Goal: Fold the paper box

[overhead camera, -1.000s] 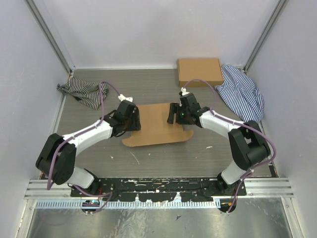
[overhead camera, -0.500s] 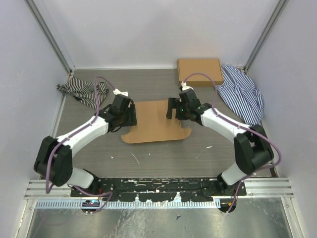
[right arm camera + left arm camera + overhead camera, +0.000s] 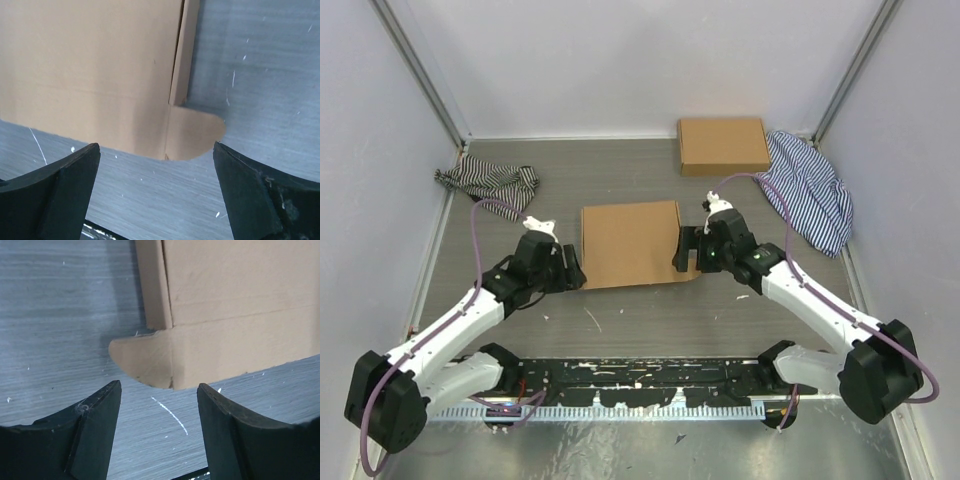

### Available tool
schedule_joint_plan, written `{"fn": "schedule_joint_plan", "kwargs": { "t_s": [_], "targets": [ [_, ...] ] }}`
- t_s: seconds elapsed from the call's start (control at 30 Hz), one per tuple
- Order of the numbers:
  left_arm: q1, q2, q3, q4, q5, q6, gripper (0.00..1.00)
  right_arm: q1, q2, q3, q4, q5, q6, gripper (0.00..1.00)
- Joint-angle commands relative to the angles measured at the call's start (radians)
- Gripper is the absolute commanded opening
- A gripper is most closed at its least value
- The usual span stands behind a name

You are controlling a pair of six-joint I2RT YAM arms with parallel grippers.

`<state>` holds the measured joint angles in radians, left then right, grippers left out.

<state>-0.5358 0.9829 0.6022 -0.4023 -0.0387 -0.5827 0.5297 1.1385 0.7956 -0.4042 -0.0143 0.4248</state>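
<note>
Paper box point(image 3: 630, 243) lies flat on the desk point(image 3: 620, 325), roughly centred between the two arms, brown and unprinted, long edges running left-right. Left jaws sit at the box's near-left corner, low over the desk. In the left wrist view both fingers point(image 3: 92, 437) are spread wide with only bare desk between them, so released, nothing grasped. Ahead of the fingertips: a rounded tab point(image 3: 142, 362) at the box corner, apart from the fingers, and a narrow side strip point(image 3: 152, 285) running away along the box edge, with a shadow on the desk beside it. That strip is raised. A crease line crosses the main panel parallel to the near edge. Right jaws sit at the near-right corner, mirror arrangement. In the right wrist view the fingers point(image 3: 57, 197) are likewise wide apart and empty, with the right rounded tab point(image 3: 195, 132) and right side strip point(image 3: 182, 55) ahead of them, not touching. Far side of the desk: a second cardboard box point(image 3: 724, 145), neat rectangle, well apart from the paper box. Blue striped cloth point(image 3: 810, 190) lies just right of it; dark striped cloth point(image 3: 488, 184) is bunched at far left.
</note>
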Motion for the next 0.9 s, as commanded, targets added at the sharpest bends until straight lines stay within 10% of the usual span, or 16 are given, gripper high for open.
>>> {"fn": "schedule_joint_plan", "kwargs": {
  "t_s": [0.0, 0.87],
  "targets": [
    [0.0, 0.007, -0.001, 0.021, 0.042, -0.017, 0.69, 0.024, -0.006, -0.036, 0.02, -0.03, 0.003, 1.0],
    [0.001, 0.086, 0.047, -0.005, 0.078, 0.03, 0.7, 0.088, 0.117, 0.043, -0.01, 0.088, -0.034, 0.99]
  ]
}}
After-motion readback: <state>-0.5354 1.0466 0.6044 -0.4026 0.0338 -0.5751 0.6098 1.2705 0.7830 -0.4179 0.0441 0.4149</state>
